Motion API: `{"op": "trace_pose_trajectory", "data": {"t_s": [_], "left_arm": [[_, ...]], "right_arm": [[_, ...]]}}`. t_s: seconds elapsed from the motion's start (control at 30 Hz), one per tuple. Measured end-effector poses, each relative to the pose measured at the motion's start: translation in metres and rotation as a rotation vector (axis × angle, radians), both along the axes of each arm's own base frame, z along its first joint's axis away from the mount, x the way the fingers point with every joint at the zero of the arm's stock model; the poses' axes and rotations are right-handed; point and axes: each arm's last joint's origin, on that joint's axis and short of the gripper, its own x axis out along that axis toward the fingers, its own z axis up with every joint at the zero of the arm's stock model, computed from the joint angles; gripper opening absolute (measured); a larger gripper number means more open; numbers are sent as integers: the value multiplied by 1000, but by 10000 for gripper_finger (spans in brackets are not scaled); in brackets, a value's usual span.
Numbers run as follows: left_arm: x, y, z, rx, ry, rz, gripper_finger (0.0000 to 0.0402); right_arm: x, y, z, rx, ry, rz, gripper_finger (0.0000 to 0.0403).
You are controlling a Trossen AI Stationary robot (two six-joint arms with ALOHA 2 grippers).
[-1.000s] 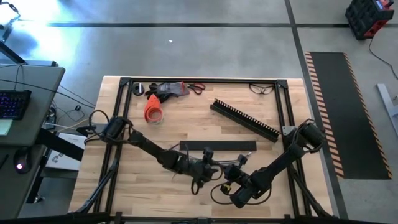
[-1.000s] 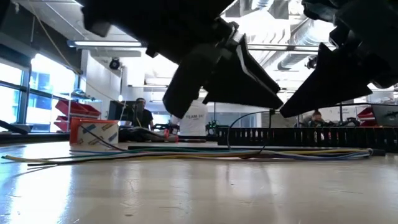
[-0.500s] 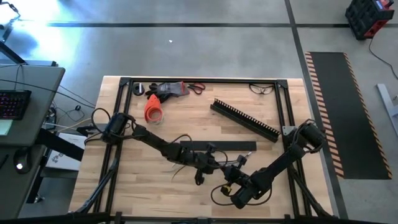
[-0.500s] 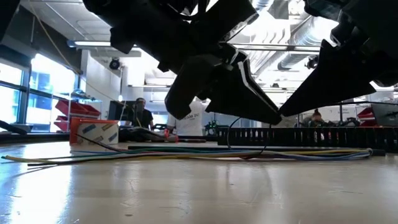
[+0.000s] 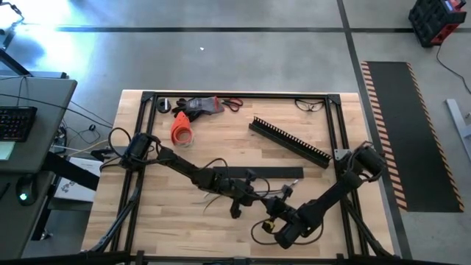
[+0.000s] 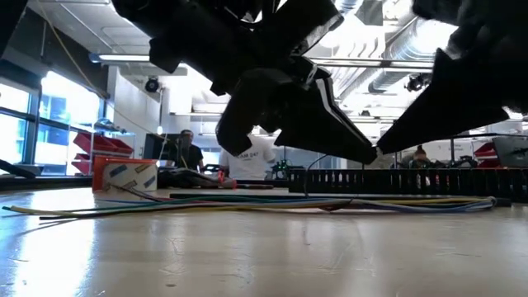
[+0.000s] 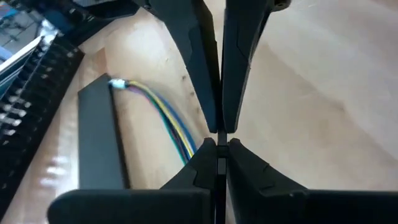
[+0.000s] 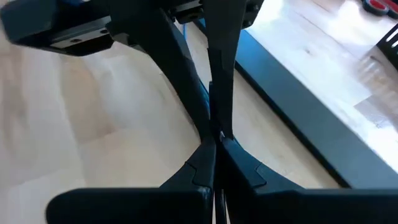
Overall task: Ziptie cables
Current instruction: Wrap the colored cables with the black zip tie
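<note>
The cables, thin yellow, blue and grey wires, lie flat along the table; in the left wrist view the cables run beside a flat black bar. My left gripper and my right gripper are both shut. They meet tip to tip just above the table, right of its middle. A thin black zip tie rises from the table and arcs up to that meeting point. My right gripper has the zip tie's upper end pinched at its fingertips, coming slanting down from the table's right. The zip tie hangs in a slack arc, its lower end by the cables. My left gripper is shut at the same end, slanting down from the left. The touching fingertips hide whether it holds the zip tie.
The flat black bar lies just beyond the grippers. A black comb-toothed channel lies slantwise at the far right. An orange item, hand tools and glasses sit along the far edge. People sit in the room behind.
My left gripper has stayed close to my right gripper's tips, and has shut there from partly open. The zip tie's arc and the cables have stayed where they were.
</note>
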Motion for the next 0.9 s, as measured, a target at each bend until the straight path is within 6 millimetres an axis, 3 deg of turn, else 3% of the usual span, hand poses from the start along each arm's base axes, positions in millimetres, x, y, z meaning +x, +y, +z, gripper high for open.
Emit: {"op": "trace_pose_trajectory", "data": {"t_s": [0.4,0.9], "left_arm": [[3,6,1,-68,9,-81,1],[4,11,-2,-77,17,-69,0]], "right_arm": [[-45,40,0,105,-83,32,0],[-105,71,-6,314,38,52,0]]}}
